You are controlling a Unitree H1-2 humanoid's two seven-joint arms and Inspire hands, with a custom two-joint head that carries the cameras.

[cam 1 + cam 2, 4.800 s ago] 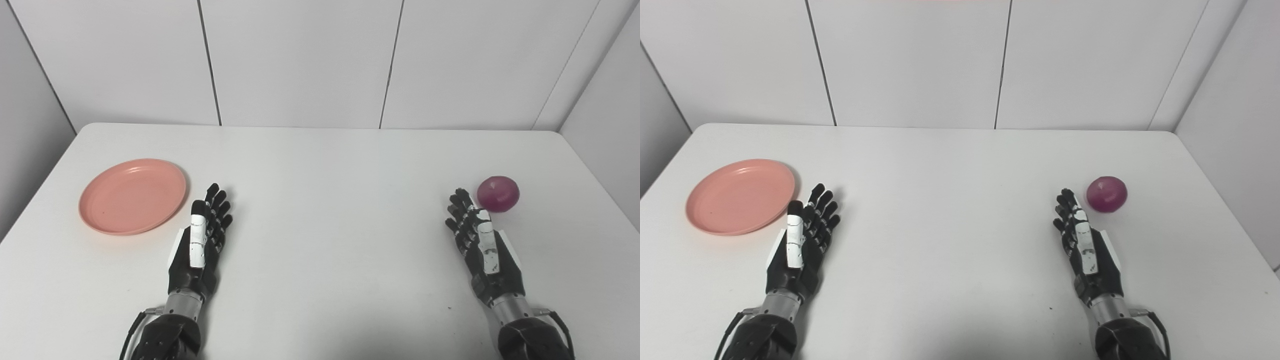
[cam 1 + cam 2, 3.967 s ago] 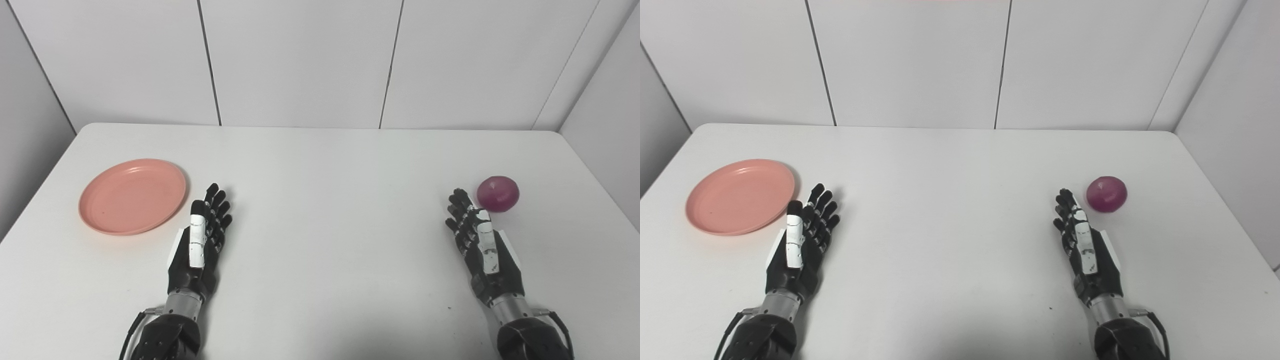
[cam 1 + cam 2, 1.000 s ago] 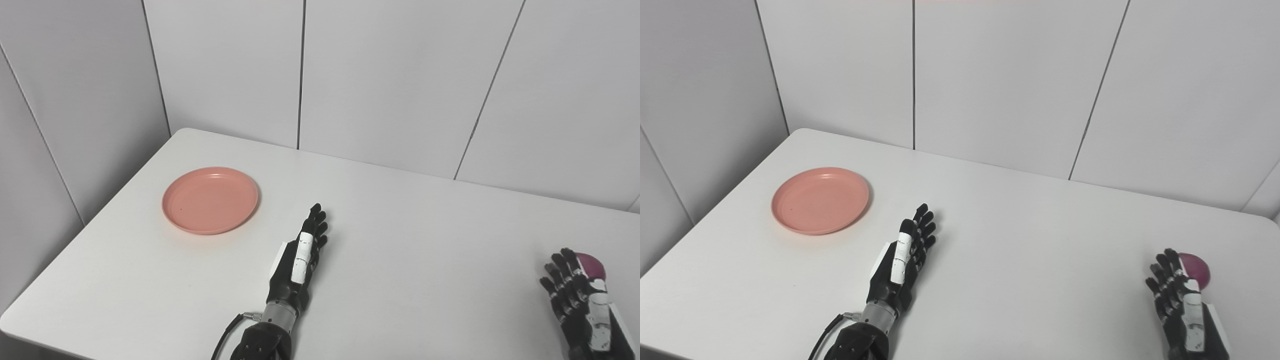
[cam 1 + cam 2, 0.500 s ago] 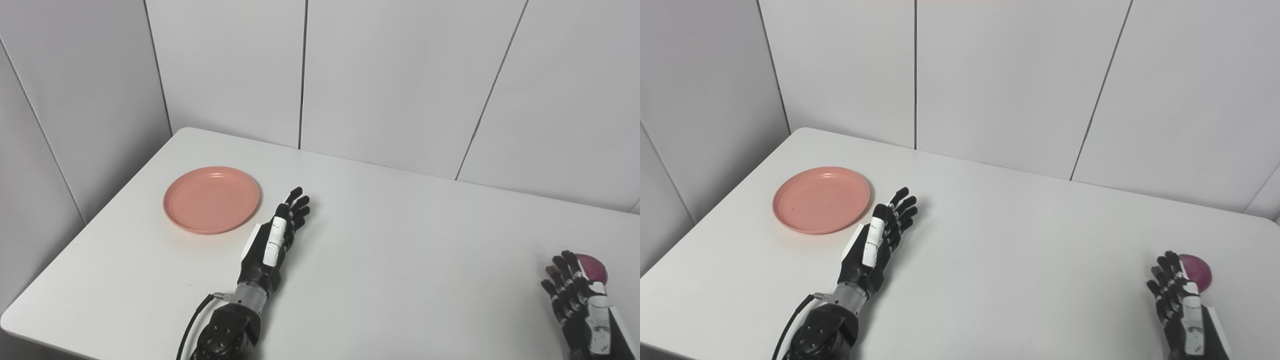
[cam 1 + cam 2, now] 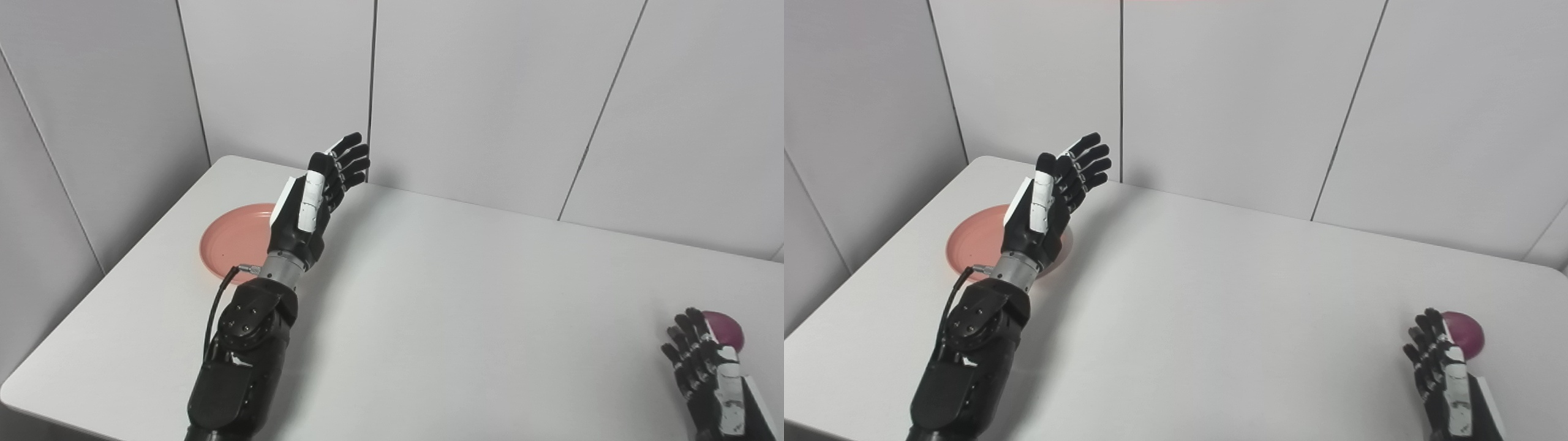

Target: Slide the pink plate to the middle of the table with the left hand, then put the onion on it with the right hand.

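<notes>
The pink plate [image 5: 236, 242] lies on the white table [image 5: 465, 294] near its far left corner, and my raised arm hides its right part. My left hand [image 5: 315, 196] is lifted above the table over the plate's right edge, open, fingers stretched toward the back wall, holding nothing. The purple onion [image 5: 726, 326] rests at the right edge of the picture. My right hand [image 5: 707, 380] lies flat on the table just in front of the onion, open and empty, its fingertips close to the onion.
Grey wall panels [image 5: 490, 98] stand along the table's back and left side. The table's left front corner [image 5: 12, 395] shows at the lower left. A black cable [image 5: 215, 306] runs along my left forearm.
My left hand has risen off the table and moved back and left, now above the plate's right edge. The plate, the onion and the right hand have stayed put.
</notes>
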